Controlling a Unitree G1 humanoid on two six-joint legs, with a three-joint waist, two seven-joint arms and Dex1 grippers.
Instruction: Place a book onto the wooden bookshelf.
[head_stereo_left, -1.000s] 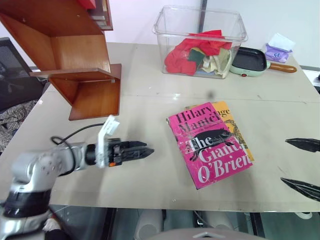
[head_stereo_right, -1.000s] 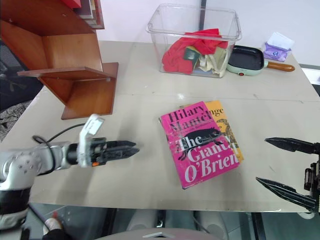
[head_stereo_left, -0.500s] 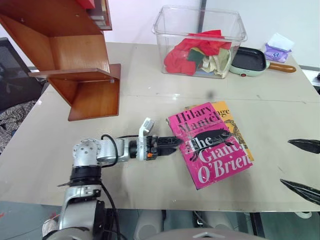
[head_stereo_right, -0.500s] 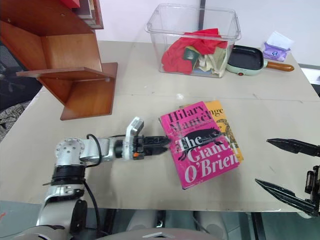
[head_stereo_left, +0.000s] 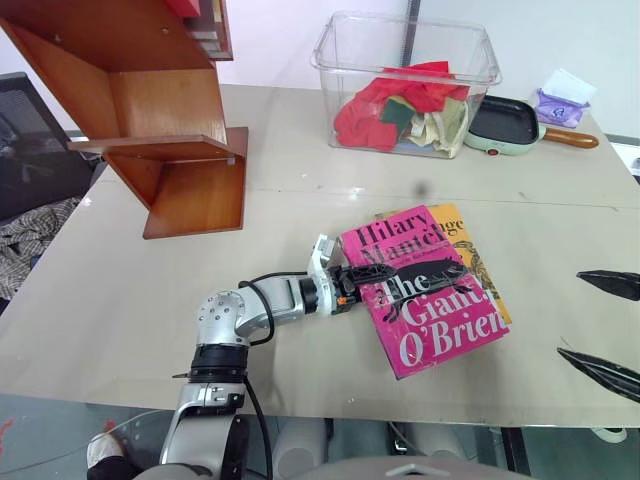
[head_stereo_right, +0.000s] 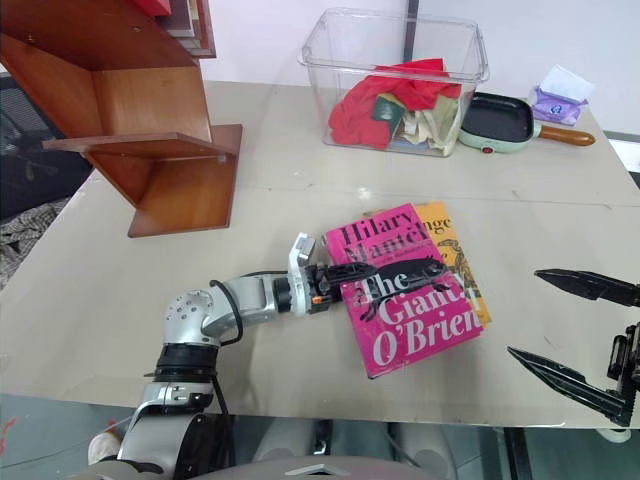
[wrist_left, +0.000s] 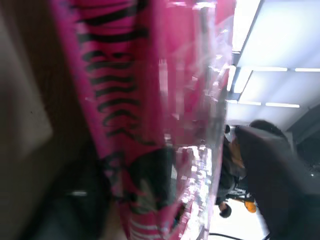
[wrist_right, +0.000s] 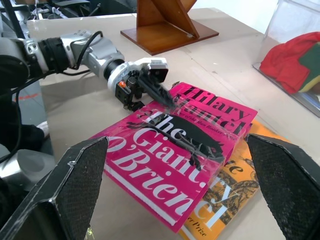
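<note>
The pink book (head_stereo_left: 430, 300) lies flat near the table's middle, on top of a yellow-orange book (head_stereo_left: 468, 238). My left gripper (head_stereo_left: 362, 274) has come in level at the pink book's left edge and is still open around it. One finger (wrist_right: 159, 93) lies over the cover, and the other is hidden under the book. The pink cover (wrist_left: 150, 100) sits between the fingers in the left wrist view. The wooden bookshelf (head_stereo_left: 170, 130) stands at the table's far left. My right gripper (head_stereo_right: 526, 313) hangs open over the table's right side, apart from the books.
A clear plastic bin (head_stereo_left: 405, 80) of red and mixed cloths stands at the back. To its right are a small green pan (head_stereo_left: 505, 120) and a tissue pack (head_stereo_left: 560, 100). A dark chair (head_stereo_left: 30, 140) stands off the table's left side.
My left gripper has moved right from the bare table to the pink book's left edge and put its open fingers around that edge. The right gripper has stayed in place.
</note>
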